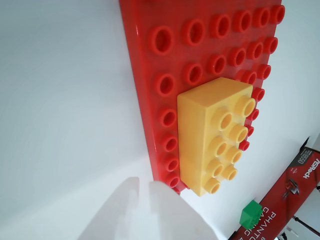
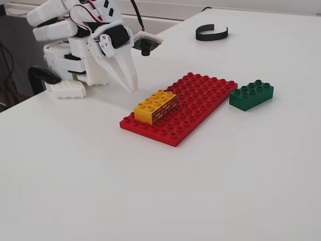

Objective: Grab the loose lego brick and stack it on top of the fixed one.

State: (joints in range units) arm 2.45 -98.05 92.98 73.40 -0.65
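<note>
The loose lego brick [image 2: 252, 95] is dark green and lies on the white table just right of the red baseplate [image 2: 200, 100]; the wrist view shows it as a small green block [image 1: 251, 214] at the lower right. The fixed one [image 2: 155, 106] is yellow with a brick-wall print and sits on the baseplate's near-left corner; from the wrist it fills the centre [image 1: 210, 135]. My gripper [image 2: 131, 88] hangs left of and slightly above the yellow brick, fingers together and holding nothing. Its white fingers [image 1: 170, 215] blur into the bottom of the wrist view.
A black curved band [image 2: 211, 33] lies at the back of the table. The arm's white base [image 2: 65, 65] stands at the far left by the table edge. A red printed box [image 1: 295, 185] shows at the wrist view's lower right. The baseplate's studs [image 1: 162, 40] are bare except under the yellow brick.
</note>
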